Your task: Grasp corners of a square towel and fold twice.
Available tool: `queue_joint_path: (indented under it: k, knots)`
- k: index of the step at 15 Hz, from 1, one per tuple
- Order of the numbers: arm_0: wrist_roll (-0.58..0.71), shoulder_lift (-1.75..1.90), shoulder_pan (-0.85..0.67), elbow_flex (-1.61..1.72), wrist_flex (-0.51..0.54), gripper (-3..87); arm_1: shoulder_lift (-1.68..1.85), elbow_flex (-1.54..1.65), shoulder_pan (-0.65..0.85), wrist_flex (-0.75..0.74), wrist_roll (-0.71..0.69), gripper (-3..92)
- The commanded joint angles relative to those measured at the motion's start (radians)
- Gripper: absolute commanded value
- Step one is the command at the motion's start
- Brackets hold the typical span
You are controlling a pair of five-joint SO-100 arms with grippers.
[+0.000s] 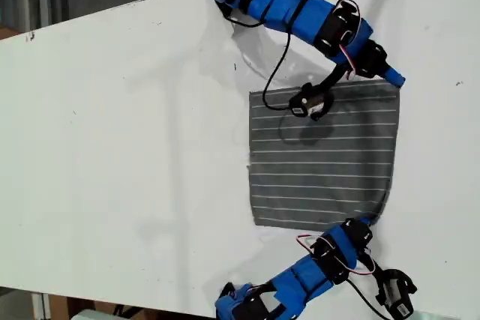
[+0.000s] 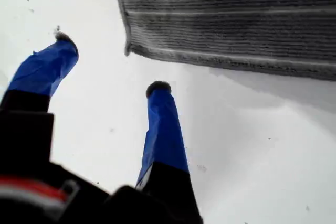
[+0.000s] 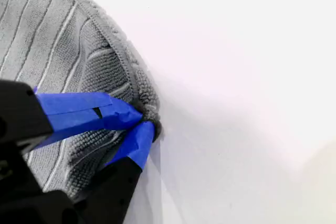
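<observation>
The grey striped towel [image 1: 322, 159] lies flat on the white surface [image 1: 127, 148], toward the exterior view's right. My second hand [image 1: 391, 75] is closed narrow on the towel's corner [image 3: 149, 106] at the exterior view's upper right, where the cloth bunches between its blue tips. My first hand [image 1: 363, 224] stands wide over bare surface at the exterior view's lower right, near another corner [image 2: 127, 51] but apart from it.
</observation>
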Motion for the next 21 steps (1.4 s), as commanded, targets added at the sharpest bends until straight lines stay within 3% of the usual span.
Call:
queue_joint_path:
  k: [1, 5, 8, 13, 21]
  knots:
    - [0.005, 0.026, -0.029, -0.028, -0.011, -0.1, -0.002, -0.054, -0.005, -0.067, -0.011, 31.0]
    - [0.006, 0.025, -0.028, -0.029, -0.017, -0.1, -0.075, -0.041, -0.003, -0.345, -0.112, 31.1]
    - [0.006, 0.021, -0.028, -0.028, -0.018, -0.1, -0.101, -0.041, 0.031, -0.428, -0.189, 31.3]
    - [0.003, 0.023, -0.021, -0.028, -0.017, -0.1, -0.156, 0.018, 0.078, -0.405, -0.166, 31.3]
    - [0.005, 0.025, -0.02, -0.028, -0.015, -0.1, -0.008, 0.242, 0.13, -0.181, -0.084, 31.3]
